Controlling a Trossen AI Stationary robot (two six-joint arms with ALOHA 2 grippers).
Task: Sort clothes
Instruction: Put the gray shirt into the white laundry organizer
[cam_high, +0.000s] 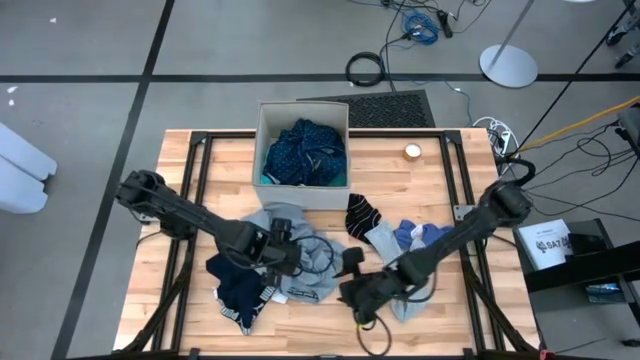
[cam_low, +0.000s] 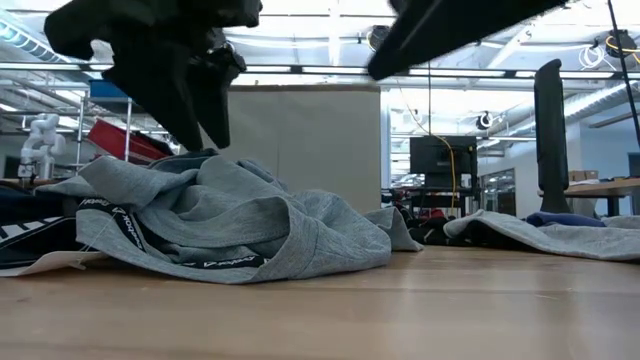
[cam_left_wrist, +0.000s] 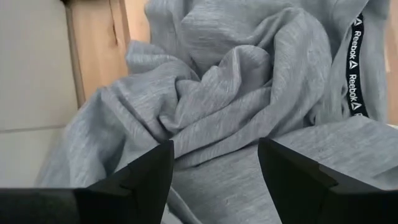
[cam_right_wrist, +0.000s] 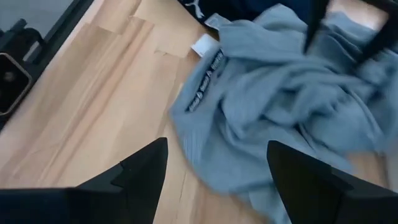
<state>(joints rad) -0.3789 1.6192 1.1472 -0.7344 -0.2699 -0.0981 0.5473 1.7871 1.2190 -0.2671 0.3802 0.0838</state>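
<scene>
A crumpled grey garment (cam_high: 300, 255) with a black lettered waistband (cam_left_wrist: 353, 68) lies on the wooden table. My left gripper (cam_left_wrist: 214, 180) hangs open just above its folds, pointing steeply down (cam_low: 205, 120). My right gripper (cam_right_wrist: 217, 180) is open over bare wood at the garment's near right side (cam_high: 350, 290), slanting down toward it. A dark garment (cam_high: 240, 285) lies at the near left. A striped black sock (cam_high: 360, 212) and grey and blue pieces (cam_high: 405, 238) lie to the right. A navy dotted garment (cam_high: 305, 150) fills the beige box (cam_high: 262, 140).
The beige box stands at the table's far middle, with a turquoise edge (cam_high: 268, 180) showing inside it. A small round object (cam_high: 412, 151) lies on the table at the far right. Black frame rails (cam_high: 192, 180) run along the table's left and right sides.
</scene>
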